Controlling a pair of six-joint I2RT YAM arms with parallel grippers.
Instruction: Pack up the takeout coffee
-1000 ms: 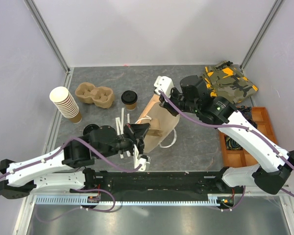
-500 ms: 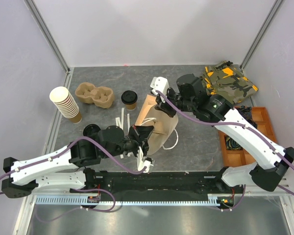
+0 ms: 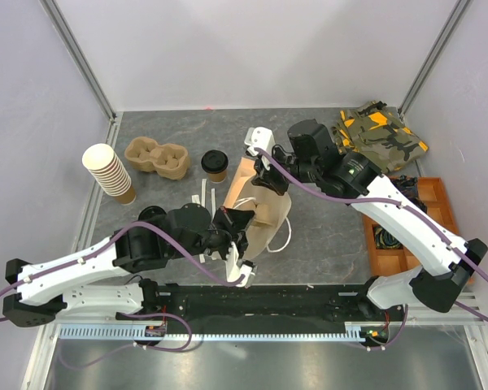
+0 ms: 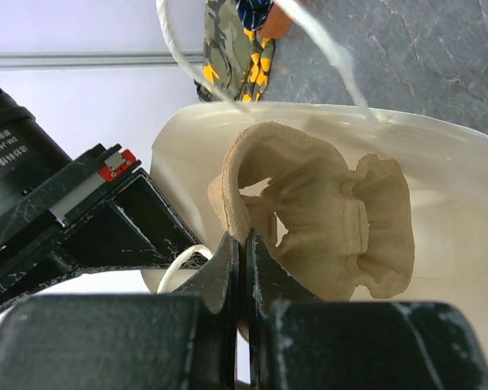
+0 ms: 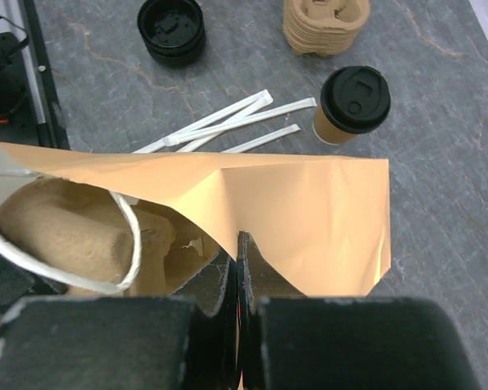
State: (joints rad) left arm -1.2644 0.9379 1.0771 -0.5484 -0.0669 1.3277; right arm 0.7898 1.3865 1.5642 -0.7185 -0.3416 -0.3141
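The takeout coffee [image 3: 215, 165], a small brown cup with a black lid, stands upright on the grey table, left of the paper bag [image 3: 264, 213]; it also shows in the right wrist view [image 5: 354, 104]. The bag lies with its mouth toward the near left. My right gripper [image 3: 264, 179] is shut on the bag's upper rim [image 5: 309, 219]. My left gripper [image 3: 234, 223] is at the bag's mouth, shut on the edge of a pulp cup carrier [image 4: 325, 211] that sits inside the bag. The carrier also shows in the right wrist view [image 5: 61, 231]. Neither gripper touches the coffee.
An empty pulp carrier [image 3: 156, 157] and a tilted stack of brown cups [image 3: 110, 172] stand at the left. Wrapped straws [image 3: 202, 199] lie beside the bag. A loose black lid [image 5: 171, 28] lies near the left arm. A camouflage cloth [image 3: 381, 134] and a wooden tray [image 3: 407, 240] are on the right.
My right gripper has moved left with the bag's rim, bringing it closer to my left gripper. My left gripper has barely moved and is still at the mouth. The coffee has not moved.
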